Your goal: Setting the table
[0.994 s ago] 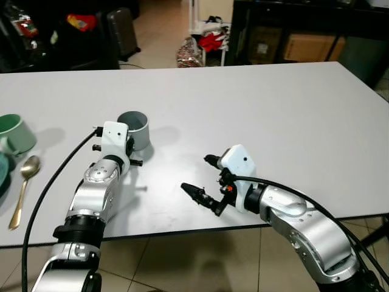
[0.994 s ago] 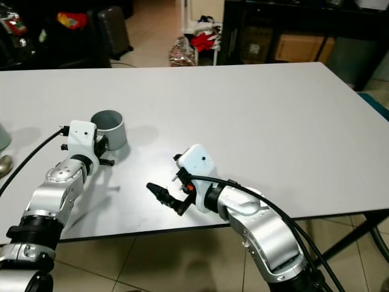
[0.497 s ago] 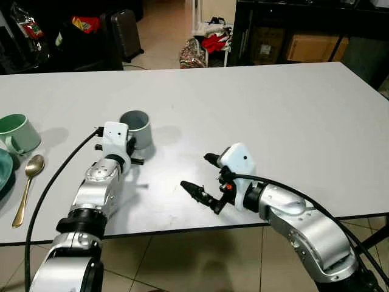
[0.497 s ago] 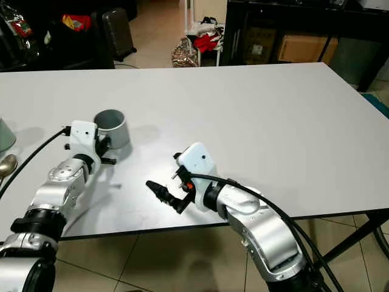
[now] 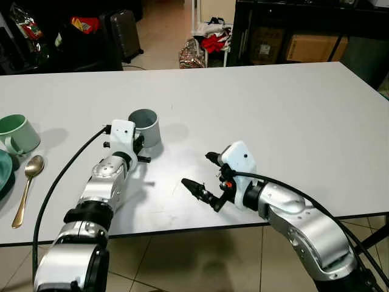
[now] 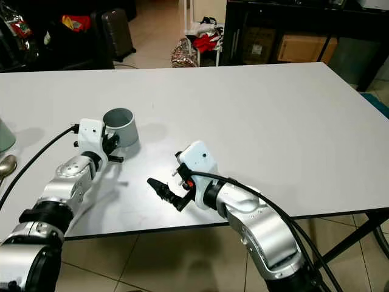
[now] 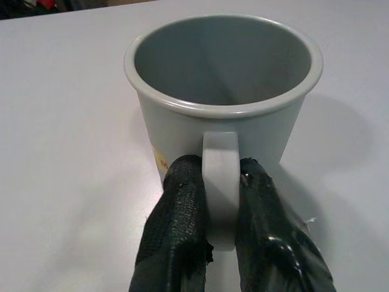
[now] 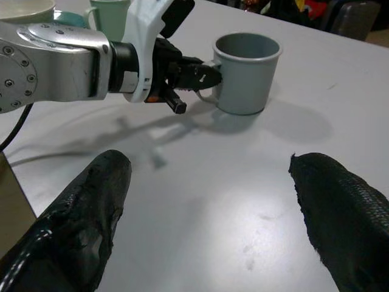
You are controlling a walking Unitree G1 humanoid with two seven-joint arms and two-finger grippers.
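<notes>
A grey mug [image 5: 146, 126] is standing upright and empty on the white table [image 5: 292, 109], its handle [image 7: 220, 182] pinched between the two black fingers of the left gripper [image 7: 222, 201]. Further to the robot's left, a green mug [image 5: 17, 134] is sitting upright well in from the table's edge, and a gold spoon [image 5: 26, 188] is lying flat just beside it, bowl pointing away from the robot.
</notes>
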